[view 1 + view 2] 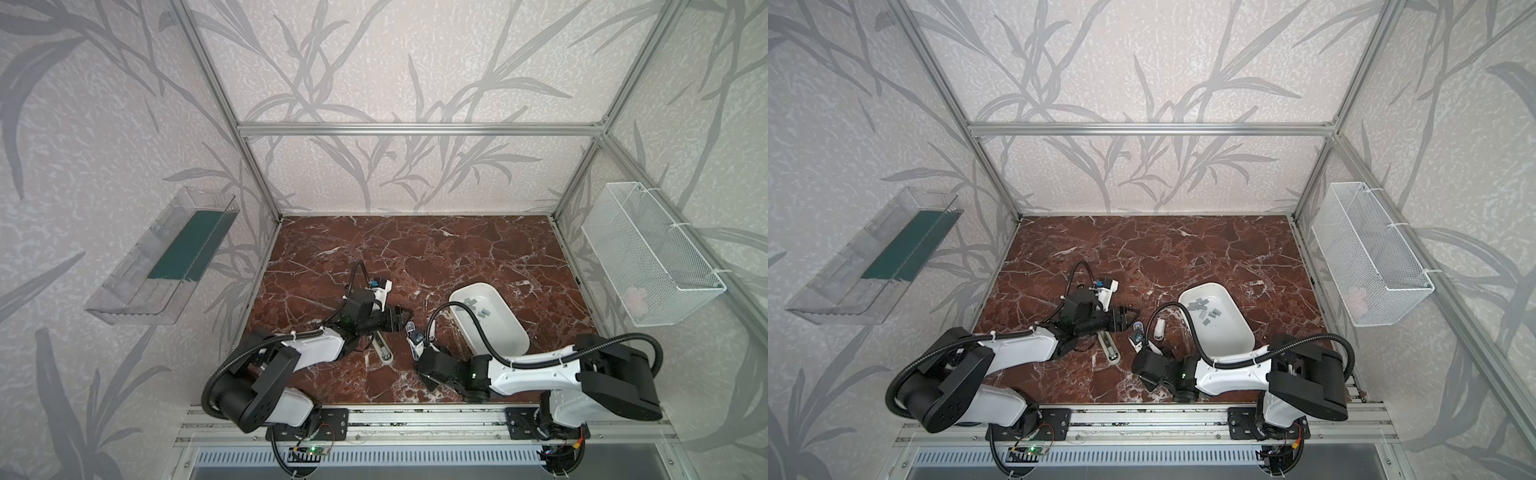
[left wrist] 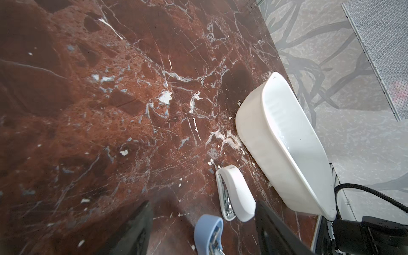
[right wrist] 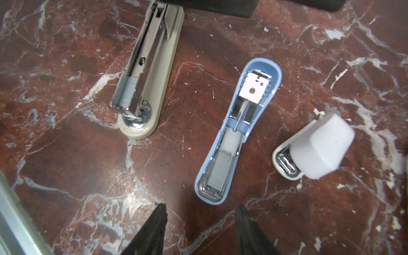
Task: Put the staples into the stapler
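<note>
Laid out on the red marble table (image 1: 415, 249): white tray (image 1: 505, 332), with beige stapler (image 3: 145, 77), blue stapler (image 3: 231, 143), white stapler (image 3: 318, 148) nearby.

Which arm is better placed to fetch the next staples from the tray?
Probably right. The tray lies beside the right arm, with staples inside. The right gripper is open and empty; the left gripper would have to cross the staplers.

Place: robot lab cell (boxed in on three sides).
Walls: leaf-print panels (image 1: 374, 62) in an aluminium frame (image 1: 415, 129).
Base: marble-look desk (image 1: 436, 249).
6 o'clock: mounting rail (image 1: 415, 419) carrying the left arm (image 1: 316, 347) and right arm (image 1: 536, 370).
9 o'clock: clear wall bin (image 1: 133, 291).
3 o'clock: white wire basket (image 1: 665, 266), hung on the frame.
</note>
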Tool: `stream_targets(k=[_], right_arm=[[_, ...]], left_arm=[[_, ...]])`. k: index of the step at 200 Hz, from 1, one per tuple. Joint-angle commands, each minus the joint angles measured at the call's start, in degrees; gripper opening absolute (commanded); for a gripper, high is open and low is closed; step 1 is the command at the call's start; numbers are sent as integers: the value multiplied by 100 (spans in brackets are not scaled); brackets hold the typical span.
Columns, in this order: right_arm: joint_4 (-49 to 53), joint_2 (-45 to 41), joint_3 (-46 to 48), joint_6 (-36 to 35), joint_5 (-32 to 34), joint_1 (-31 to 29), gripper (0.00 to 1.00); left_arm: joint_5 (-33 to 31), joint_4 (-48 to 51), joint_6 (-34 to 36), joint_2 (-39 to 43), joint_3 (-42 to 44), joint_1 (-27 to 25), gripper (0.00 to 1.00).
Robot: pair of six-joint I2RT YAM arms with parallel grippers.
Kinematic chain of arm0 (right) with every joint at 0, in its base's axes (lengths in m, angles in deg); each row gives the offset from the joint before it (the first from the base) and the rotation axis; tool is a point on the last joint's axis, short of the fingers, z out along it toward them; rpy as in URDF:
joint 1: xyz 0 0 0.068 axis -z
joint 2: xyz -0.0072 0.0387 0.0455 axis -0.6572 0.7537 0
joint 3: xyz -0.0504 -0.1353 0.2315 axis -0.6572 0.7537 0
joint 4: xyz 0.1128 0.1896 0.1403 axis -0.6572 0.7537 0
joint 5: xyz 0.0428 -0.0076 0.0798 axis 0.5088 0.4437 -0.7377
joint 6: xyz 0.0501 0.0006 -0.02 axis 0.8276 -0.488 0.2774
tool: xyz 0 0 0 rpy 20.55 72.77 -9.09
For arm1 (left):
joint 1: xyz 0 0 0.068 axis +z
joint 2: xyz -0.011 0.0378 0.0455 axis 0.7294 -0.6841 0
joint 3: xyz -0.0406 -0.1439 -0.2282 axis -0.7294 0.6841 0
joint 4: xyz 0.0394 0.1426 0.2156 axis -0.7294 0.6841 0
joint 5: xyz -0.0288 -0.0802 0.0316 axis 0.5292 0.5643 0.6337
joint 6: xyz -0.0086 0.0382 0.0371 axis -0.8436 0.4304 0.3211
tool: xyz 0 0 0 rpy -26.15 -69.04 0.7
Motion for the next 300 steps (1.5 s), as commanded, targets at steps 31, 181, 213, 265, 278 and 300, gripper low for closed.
stream_targets(k=[31,181,213,265,278,300], right_arm=[[-278,441,-175,246,599,8,45],[-707,745,-171,318,747,146,24],[-686,729,-120,387,831,149,16],[-728,749,-50,496,928,152,11],[-727,743,-49,555,966,151,10],[-839,747,11,603,1018,153,10]], left_arm=[[193,-905,-177,-706,-173,-39,74],[280,-1106,42,-953,-169,-187,54],[310,-1153,39,-766,-73,-224,49],[46,-1018,-117,-177,240,-347,44],[-267,-816,-197,70,360,-394,45],[-627,-860,-356,282,615,-452,46]])
